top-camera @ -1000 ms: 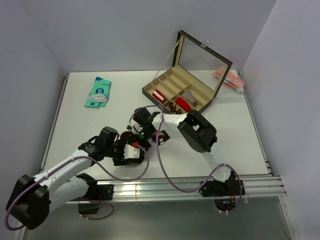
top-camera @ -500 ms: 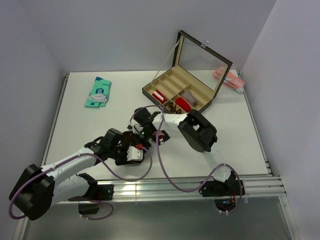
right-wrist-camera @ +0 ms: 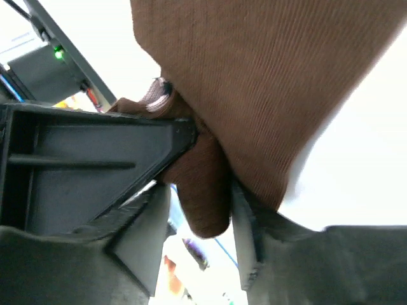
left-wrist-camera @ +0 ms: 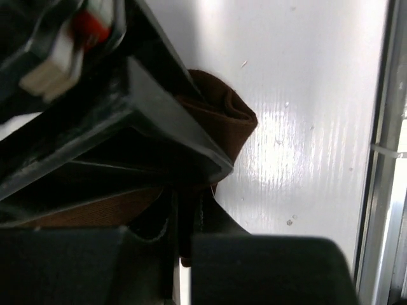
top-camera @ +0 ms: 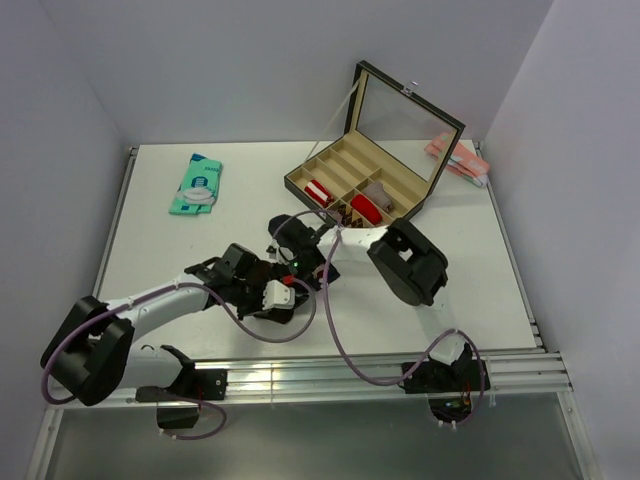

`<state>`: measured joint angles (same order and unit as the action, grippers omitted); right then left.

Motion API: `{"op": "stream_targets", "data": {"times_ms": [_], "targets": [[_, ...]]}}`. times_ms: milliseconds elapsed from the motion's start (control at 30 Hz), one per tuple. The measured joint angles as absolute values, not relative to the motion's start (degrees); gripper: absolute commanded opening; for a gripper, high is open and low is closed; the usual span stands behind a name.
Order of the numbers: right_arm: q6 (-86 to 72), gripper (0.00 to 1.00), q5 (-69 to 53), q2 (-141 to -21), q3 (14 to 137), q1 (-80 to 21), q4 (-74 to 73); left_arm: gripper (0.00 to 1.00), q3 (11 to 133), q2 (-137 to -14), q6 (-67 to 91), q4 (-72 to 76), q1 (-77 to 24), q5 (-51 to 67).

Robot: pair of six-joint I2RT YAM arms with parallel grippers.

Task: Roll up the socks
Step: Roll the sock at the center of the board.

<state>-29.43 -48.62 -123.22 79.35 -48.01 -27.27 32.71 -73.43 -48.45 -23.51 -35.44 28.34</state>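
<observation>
A dark brown sock (left-wrist-camera: 222, 117) lies bunched on the white table between my two grippers. In the left wrist view my left gripper (left-wrist-camera: 184, 222) is shut on a thin fold of it, and the right gripper's black body crosses just above. In the right wrist view the ribbed brown sock (right-wrist-camera: 267, 95) fills the upper frame, and a rolled lobe hangs between the fingers of my right gripper (right-wrist-camera: 200, 210). Those jaws stand open, with a gap beside the left finger (right-wrist-camera: 143, 222). From above, the left gripper (top-camera: 272, 295) and right gripper (top-camera: 290, 262) meet mid-table and hide the sock.
An open compartment box (top-camera: 400, 190) stands at the back, with a red roll (top-camera: 363, 208) and a red-and-white striped roll (top-camera: 318, 191) inside. A teal packet (top-camera: 197, 183) lies back left, a pink item (top-camera: 455, 157) back right. An aluminium rail (top-camera: 380, 370) runs along the near edge.
My left arm has shifted only slightly, beside the right gripper, and its jaws have closed on the brown sock. The right gripper's jaws have opened.
</observation>
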Motion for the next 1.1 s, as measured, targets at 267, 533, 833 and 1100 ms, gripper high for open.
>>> {"op": "stream_targets", "data": {"times_ms": [267,533,833,1100], "targets": [[-34.87,0.61,-35.77,-104.51,61.45,-46.48,-14.33,0.00,38.28,-80.55,-53.01,-30.11,-30.52,37.17],[-38.61,0.61,-17.87,-84.51,45.04,-43.90,-5.17,0.00,49.74,-94.52,-62.30,-47.18,-20.88,46.04],[-27.99,0.63,-0.23,-74.65,41.71,-56.14,-2.72,0.00,60.55,-109.51,-70.96,-64.77,-17.23,50.24],[-15.25,0.67,7.49,-85.86,46.46,-71.75,2.50,0.00,63.75,-116.25,-73.03,-73.95,-17.28,50.00]]}}
